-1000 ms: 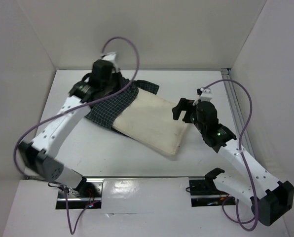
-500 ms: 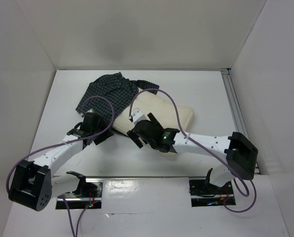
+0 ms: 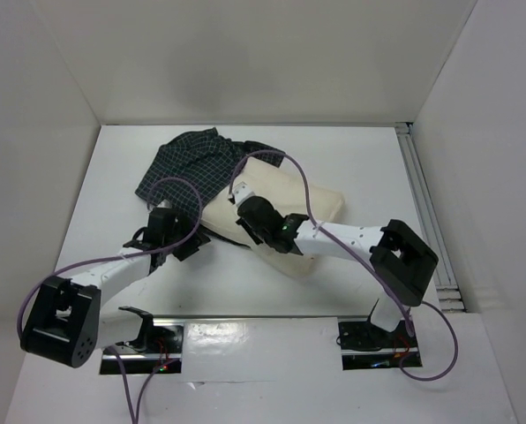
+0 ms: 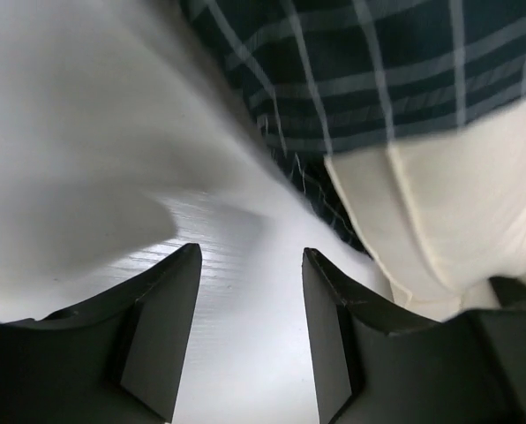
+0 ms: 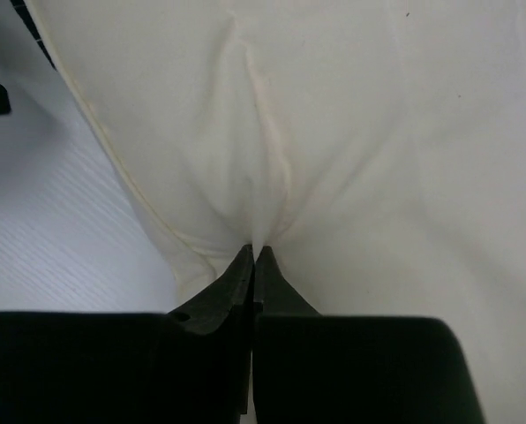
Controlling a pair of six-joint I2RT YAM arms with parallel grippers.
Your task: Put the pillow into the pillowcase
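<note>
**R tool (image 5: 254, 252) clamped on pillow (image 5: 378, 132); L tool (image 4: 250, 256) released by pillowcase (image 3: 188, 163)**

R tool is clenched on a pinch of the pillow's cover, close to its seam edge. The cloth puckers into a crease right at the tips, so the grip is on fabric only, not the bulk. Prob. reason: a handle to drag or steer the pillow toward the case.

L tool has its fingers apart w/ nothing between them. It sits low over bare worktop (image 3: 351, 150), just beside the spot where check cloth meets cream cushion. My guess: it's lined up to catch the hem & hold the mouth open while R feeds.

Pillow lies flat, diagonal across the worktop middle. Its far-left end is covered by the pillowcase: L wrist view shows check cloth lying over the cream corner. Can't tell if that end is inside the mouth or just under a fold. Most of the pillow is outside, so insertion is barely begun at best.

Pillowcase is spread mostly flat at the far left, on the worktop.

Count: 1 pillow, 1 pillowcase, 2 tools, 2 purple cables (image 3: 303, 190).
</note>
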